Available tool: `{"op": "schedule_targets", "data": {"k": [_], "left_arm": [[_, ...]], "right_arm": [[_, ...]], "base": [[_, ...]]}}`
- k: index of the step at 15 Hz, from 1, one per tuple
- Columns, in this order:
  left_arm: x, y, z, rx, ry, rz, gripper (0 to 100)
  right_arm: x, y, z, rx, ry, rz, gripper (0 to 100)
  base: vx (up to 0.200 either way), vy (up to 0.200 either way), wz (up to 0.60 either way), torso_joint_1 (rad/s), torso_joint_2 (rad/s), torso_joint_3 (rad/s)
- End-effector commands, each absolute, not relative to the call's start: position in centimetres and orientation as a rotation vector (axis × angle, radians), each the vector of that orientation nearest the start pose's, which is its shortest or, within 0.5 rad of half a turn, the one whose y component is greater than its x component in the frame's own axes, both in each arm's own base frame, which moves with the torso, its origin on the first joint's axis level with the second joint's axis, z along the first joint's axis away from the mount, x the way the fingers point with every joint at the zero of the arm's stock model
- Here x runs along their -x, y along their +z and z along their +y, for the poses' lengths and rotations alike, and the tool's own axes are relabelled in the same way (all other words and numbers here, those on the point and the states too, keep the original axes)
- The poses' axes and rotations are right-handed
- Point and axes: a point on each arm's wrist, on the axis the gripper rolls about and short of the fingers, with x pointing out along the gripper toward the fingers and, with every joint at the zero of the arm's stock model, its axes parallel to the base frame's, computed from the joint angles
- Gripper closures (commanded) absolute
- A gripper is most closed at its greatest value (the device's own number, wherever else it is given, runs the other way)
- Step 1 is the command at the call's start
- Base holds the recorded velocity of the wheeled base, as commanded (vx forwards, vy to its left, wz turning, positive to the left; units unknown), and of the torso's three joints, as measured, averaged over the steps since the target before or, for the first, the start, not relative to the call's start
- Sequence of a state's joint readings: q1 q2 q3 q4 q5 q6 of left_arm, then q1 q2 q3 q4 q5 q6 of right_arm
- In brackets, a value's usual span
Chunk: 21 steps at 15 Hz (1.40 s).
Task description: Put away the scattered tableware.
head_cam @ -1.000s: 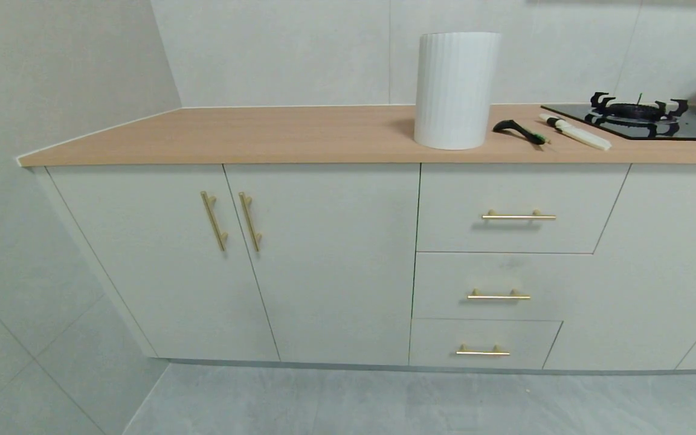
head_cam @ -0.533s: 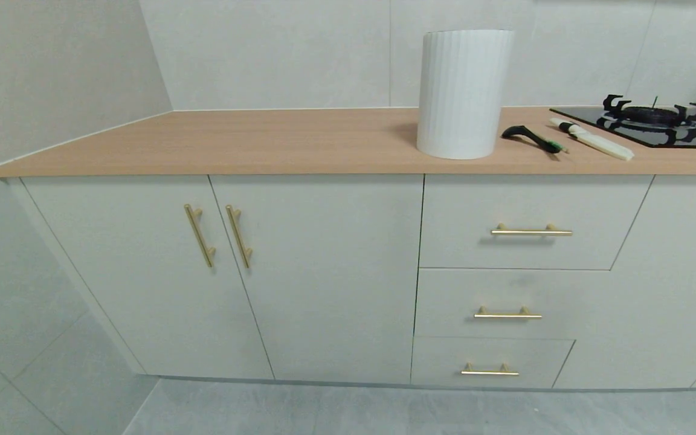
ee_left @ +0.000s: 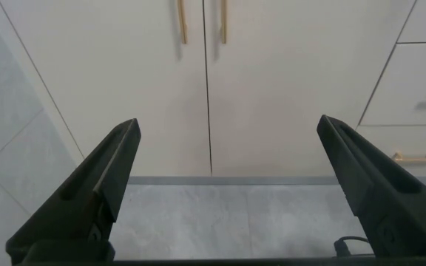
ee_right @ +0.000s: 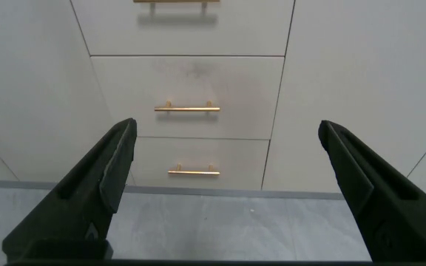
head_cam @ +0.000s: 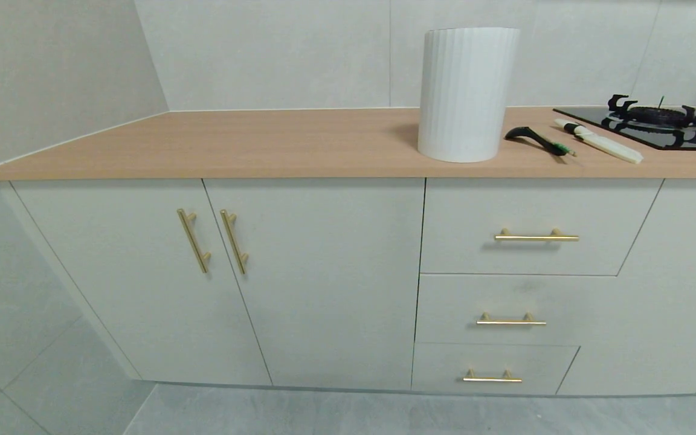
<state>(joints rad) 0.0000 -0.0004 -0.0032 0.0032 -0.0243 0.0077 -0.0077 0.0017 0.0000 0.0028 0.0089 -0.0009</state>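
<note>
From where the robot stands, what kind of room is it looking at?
Most likely a kitchen: a wooden countertop over cabinet doors and drawers with gold handles, a gas hob at its right end, and two utensils lying beside a tall white ribbed container.

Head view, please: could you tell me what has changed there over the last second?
Only the camera moved: the whole picture shifted, drawing nearer the cabinet. Nothing was grasped or released. The white ribbed container, black-handled tool and white utensil lie as before on the countertop; doors and drawers stay shut.
</note>
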Motion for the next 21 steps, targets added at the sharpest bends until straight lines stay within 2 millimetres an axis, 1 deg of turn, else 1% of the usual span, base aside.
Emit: {"op": "schedule_targets", "data": {"k": [1, 7, 8, 9, 11, 12, 13, 14, 15, 17, 18, 19, 20, 21], "left_arm": [[2.3, 7.6, -0.1, -0.008, -0.025, 0.0, 0], [2.3, 7.6, -0.1, -0.008, -0.025, 0.0, 0], [2.3, 7.6, -0.1, -0.008, -0.023, 0.0, 0], [2.3, 7.6, -0.1, -0.008, -0.025, 0.0, 0], [2.3, 7.6, -0.1, -0.008, -0.025, 0.0, 0], [2.3, 7.6, -0.1, -0.008, -0.025, 0.0, 0], [2.3, 7.6, -0.1, -0.008, -0.025, 0.0, 0], [2.3, 7.6, -0.1, -0.008, -0.026, 0.0, 0], [2.3, 7.6, -0.1, -0.008, -0.026, 0.0, 0], [2.3, 7.6, -0.1, -0.008, -0.025, 0.0, 0], [2.3, 7.6, -0.1, -0.008, -0.025, 0.0, 0], [2.3, 7.6, -0.1, -0.008, -0.026, 0.0, 0], [2.3, 7.6, -0.1, -0.008, -0.025, 0.0, 0], [2.3, 7.6, -0.1, -0.008, -0.023, 0.0, 0]], "right_arm": [[2.3, 7.5, 0.0, 0.001, 0.002, 0.006, 0], [2.3, 7.6, 0.0, 0.005, 0.003, 0.003, 0], [2.8, 9.5, 0.1, -0.008, 0.016, -0.067, 0], [3.1, 11.6, 0.1, -0.055, 0.053, -0.097, 0], [2.0, 12.6, 0.1, -0.06, 0.141, 0.021, 0], [1.1, 13.0, 0.2, -0.06, 0.185, 0.09, 0], [-0.5, 13.7, 0.4, -0.061, 0.236, 0.201, 0], [-1.3, 14.0, 0.5, -0.061, 0.251, 0.243, 0], [-3.7, 14.8, 0.9, -0.057, 0.279, 0.37, 0], [-7.8, 15.8, 1.5, -0.052, 0.278, 0.522, 0], [-8.4, 16.0, 1.6, -0.053, 0.277, 0.536, 0], [-12.1, 16.0, 2.2, -0.051, 0.272, 0.625, 0], [-13.1, 15.8, 2.4, -0.05, 0.273, 0.641, 0], [-16.5, 14.5, 2.9, -0.045, 0.271, 0.683, 0]], "base": [[0.0, 0.0, 0.0, 0.0, 0.0, 0.0], [0.0, 0.0, 0.0, 0.0, 0.0, 0.0], [0.0, 0.0, 0.0, 0.0, 0.0, 0.0], [0.0, 0.0, 0.0, 0.0, 0.0, 0.0], [0.0, 0.0, 0.0, 0.0, 0.0, 0.0], [0.0, 0.0, 0.0, 0.0, 0.0, 0.0], [0.0, 0.0, 0.0, 0.0, 0.0, 0.0], [0.0, 0.0, 0.0, 0.0, 0.0, 0.0], [0.0, 0.0, 0.0, 0.0, 0.0, 0.0], [0.0, 0.0, 0.0, 0.0, 0.0, 0.0], [0.0, 0.0, 0.0, 0.0, 0.0, 0.0], [0.0, 0.0, 0.0, 0.0, 0.0, 0.0], [0.0, 0.0, 0.0, 0.0, 0.0, 0.0], [0.0, 0.0, 0.0, 0.0, 0.0, 0.0]]}}
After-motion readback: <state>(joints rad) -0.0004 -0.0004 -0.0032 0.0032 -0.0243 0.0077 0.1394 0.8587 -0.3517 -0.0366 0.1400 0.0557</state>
